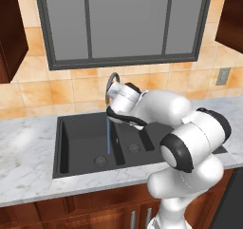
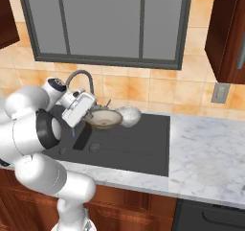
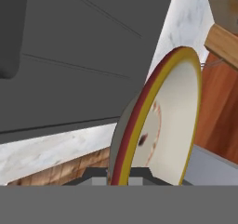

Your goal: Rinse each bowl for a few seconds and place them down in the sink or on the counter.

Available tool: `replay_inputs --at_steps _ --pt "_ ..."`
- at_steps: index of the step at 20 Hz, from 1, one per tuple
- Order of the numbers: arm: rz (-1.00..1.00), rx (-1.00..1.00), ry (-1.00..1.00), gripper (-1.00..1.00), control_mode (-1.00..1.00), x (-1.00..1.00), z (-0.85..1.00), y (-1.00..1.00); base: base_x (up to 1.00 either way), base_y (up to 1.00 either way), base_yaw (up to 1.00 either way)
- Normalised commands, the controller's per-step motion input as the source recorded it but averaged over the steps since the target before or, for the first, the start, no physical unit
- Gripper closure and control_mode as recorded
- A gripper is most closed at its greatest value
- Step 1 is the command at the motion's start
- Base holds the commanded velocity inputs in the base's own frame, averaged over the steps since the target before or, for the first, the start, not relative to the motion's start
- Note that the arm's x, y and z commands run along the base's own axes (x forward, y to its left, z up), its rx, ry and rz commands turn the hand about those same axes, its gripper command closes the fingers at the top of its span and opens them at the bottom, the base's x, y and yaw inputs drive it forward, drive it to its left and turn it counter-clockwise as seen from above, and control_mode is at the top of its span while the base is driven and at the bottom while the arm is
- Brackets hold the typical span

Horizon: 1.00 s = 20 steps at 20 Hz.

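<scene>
Two fingers, and both are clamped on the rim of the shallow tan-rimmed bowl (image 3: 160,125), so my gripper (image 2: 87,111) is grasping it right at its near edge. From my fingertips the bowl runs straight out ahead, its wide face spreading away from me and its pale inside open upward in the right base view. Just past its far rim sits the speckled bowl (image 2: 129,115), touching or nearly so; I can't tell which. Below my fingers lies the sink (image 2: 143,148), dark and broad. Water is running: a thin blue stream (image 1: 108,138) drops from the tap (image 1: 111,81) into the big basin, off to the side of my hand opposite the bowl. So I judge the next move is to swing the bowl back across under that stream.
</scene>
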Motion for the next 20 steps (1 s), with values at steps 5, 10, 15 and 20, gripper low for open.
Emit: replay_inputs --at_steps 5,10,15,20 --pt "0.0 0.0 0.0 1.0 -1.0 0.0 -0.04 -0.41 0.0 0.0 0.0" --pt "0.0 0.0 0.0 1.0 -1.0 -0.03 -0.03 -0.4 0.0 0.0 0.0" --pt "0.0 0.02 0.01 1.0 -1.0 -0.04 -0.07 -0.34 0.0 0.0 0.0" --pt "0.0 0.08 0.07 1.0 -1.0 -0.02 -0.1 -0.31 0.0 0.0 0.0"
